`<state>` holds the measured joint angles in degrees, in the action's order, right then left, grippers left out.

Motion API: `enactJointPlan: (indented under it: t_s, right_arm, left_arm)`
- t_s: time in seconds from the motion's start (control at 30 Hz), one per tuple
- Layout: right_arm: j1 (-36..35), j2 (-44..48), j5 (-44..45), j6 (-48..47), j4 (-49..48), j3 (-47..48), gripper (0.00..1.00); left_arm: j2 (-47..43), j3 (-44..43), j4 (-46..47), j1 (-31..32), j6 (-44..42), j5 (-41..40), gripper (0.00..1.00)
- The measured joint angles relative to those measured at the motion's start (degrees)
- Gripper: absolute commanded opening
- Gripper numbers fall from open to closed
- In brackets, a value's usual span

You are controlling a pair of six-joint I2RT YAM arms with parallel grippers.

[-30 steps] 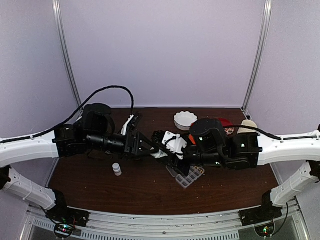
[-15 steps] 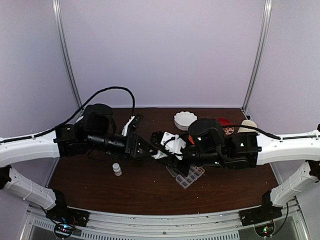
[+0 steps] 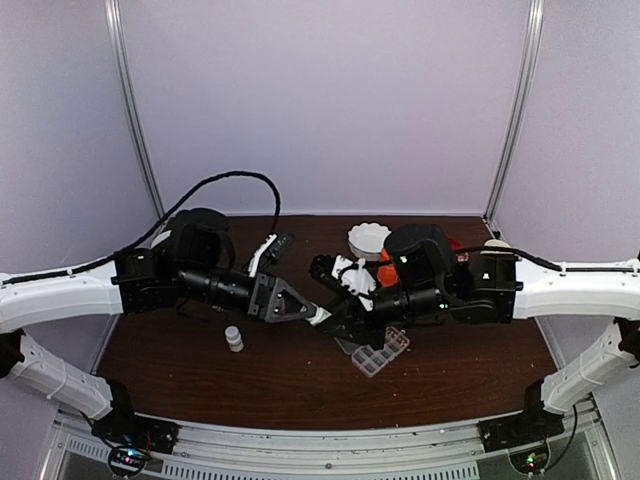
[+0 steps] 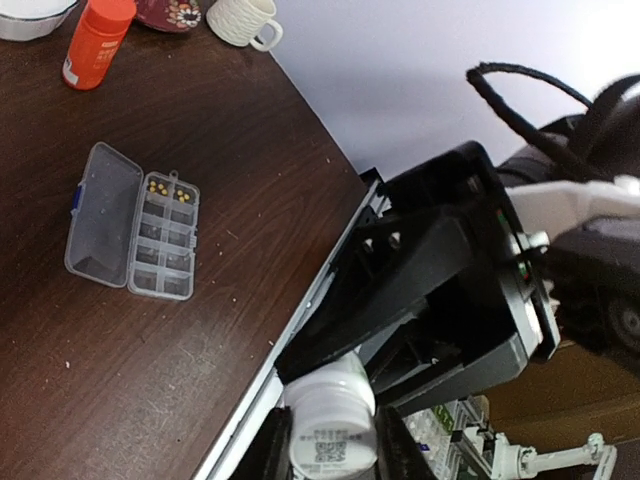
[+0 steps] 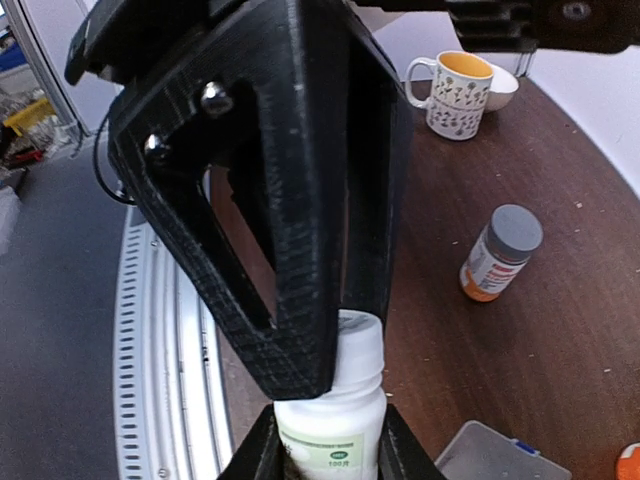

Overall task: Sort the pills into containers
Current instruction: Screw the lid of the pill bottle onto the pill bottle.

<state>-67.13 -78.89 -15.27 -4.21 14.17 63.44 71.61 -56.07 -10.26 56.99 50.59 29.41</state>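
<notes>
Over the middle of the table my two grippers meet on a small white bottle. My right gripper is shut on the labelled body of the bottle. My left gripper is shut on the same bottle, with its black fingers clamped round the cap end. The clear pill box lies open on the table, below and right of the grippers in the top view. A few tiny pale yellowish pills lie in the two cells at one end; the other cells look empty.
A second small white bottle stands at front left. At the back stand an orange bottle, a white bowl and a patterned mug. A grey-capped labelled bottle lies on the table. The table's front rail runs close by.
My left gripper's jaws have closed onto the white bottle held by the right gripper. Both arms have shifted slightly, with the right wrist moving toward the back.
</notes>
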Motion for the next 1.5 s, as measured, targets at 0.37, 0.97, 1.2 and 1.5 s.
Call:
enactJointPlan:
  t_s: [0.37, 0.97, 1.2, 1.5]
  right_arm:
    - [5.03, 1.88, -26.12, 10.88, -4.37, -4.02, 0.04]
    - [4.00, 2.82, -42.07, 20.15, -16.55, -8.74, 0.04]
    - [4.31, 2.82, -41.44, 20.92, -19.76, -9.49, 0.03]
    - [4.50, 3.63, -37.55, 15.78, -16.61, -8.50, 0.03]
  left_arm:
    - [0.07, -1.84, -2.23, 4.15, -30.12, 4.74, 0.00]
    - [2.25, -7.32, -9.27, 6.86, -105.09, 18.27, 0.07]
    - [3.50, -13.00, -18.60, 8.48, -120.41, 10.36, 0.85]
    - [-5.66, -0.87, -8.26, 7.67, -115.10, 5.27, 0.98]
